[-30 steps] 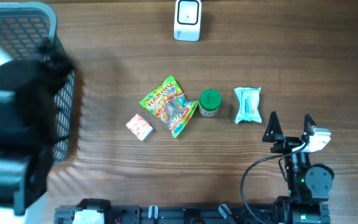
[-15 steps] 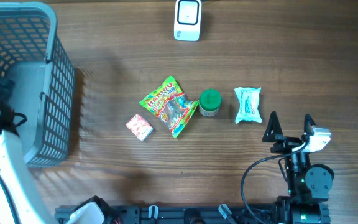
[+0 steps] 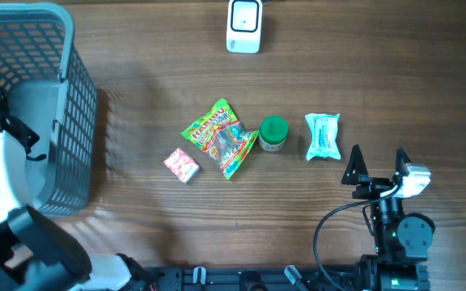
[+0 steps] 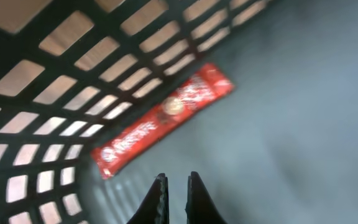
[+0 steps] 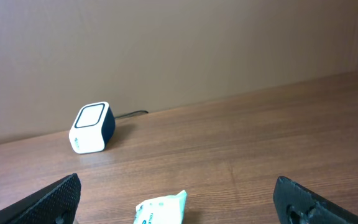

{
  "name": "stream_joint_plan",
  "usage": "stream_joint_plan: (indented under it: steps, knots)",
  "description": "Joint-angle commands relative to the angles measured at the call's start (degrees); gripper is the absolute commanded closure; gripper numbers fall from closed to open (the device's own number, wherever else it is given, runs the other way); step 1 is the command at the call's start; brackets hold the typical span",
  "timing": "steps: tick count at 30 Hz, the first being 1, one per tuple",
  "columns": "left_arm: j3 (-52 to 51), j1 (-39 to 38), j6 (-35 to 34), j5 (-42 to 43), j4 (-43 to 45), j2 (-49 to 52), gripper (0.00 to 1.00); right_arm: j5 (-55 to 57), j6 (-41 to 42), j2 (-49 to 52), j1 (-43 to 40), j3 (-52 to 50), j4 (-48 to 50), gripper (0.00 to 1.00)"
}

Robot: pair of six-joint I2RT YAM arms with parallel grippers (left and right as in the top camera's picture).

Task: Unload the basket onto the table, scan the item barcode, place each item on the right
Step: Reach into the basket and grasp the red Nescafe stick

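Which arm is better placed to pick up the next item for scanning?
Left. The left gripper is shut but down inside the basket, near the red wrapper, while the right gripper is open, well above the table.

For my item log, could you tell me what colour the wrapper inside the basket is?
The wrapper is red, clearest in the left wrist view.

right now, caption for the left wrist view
Shut left gripper inside the basket, pointing at a red snack wrapper lying by its wall.
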Motion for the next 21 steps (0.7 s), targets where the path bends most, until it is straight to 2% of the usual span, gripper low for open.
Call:
stream_joint_plan:
  steps: [1, 8, 17, 21]
  knots:
    - [-0.35, 0.61, -1.77, -13.92, 1.2, 6.51, 0.96, 0.55, -0.63, -0.11, 0.2, -0.07, 0.13, 0.0]
    - [-0.35, 0.63, 6.62, -17.29, 5.57, 14.53, 0.96, 0.55, -0.63, -0.11, 0.2, -0.07, 0.13, 0.0]
    - [-0.35, 0.7, 15.52, -19.32, 13.25, 17.0, 0.96, 0.55, -0.63, -0.11, 0.2, -0.07, 0.13, 0.0]
    - [-0.48, 2.58, 15.52, -9.77, 12.94, 17.44, 0.96, 0.55, -0.66, -0.11, 0.2, -0.07, 0.13, 0.0]
